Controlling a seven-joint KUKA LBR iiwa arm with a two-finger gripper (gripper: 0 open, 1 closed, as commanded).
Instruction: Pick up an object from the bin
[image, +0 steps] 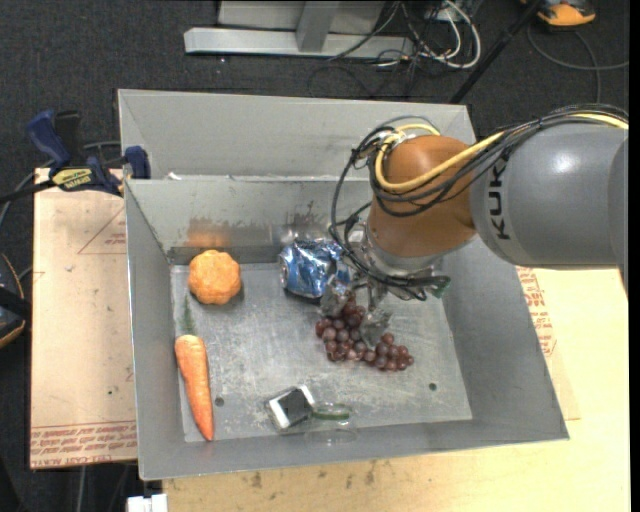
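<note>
My gripper (366, 306) is sitting right on the bunch of dark purple grapes (352, 345) mid bin (250, 335), just beside a crumpled blue bag (308, 266). Honestly can't tell whether it's open or closed.

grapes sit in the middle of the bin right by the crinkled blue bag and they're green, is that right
Not green. The camera view shows the grapes are dark purple. They do sit in the middle of the bin, right by the crinkled blue bag.
</note>
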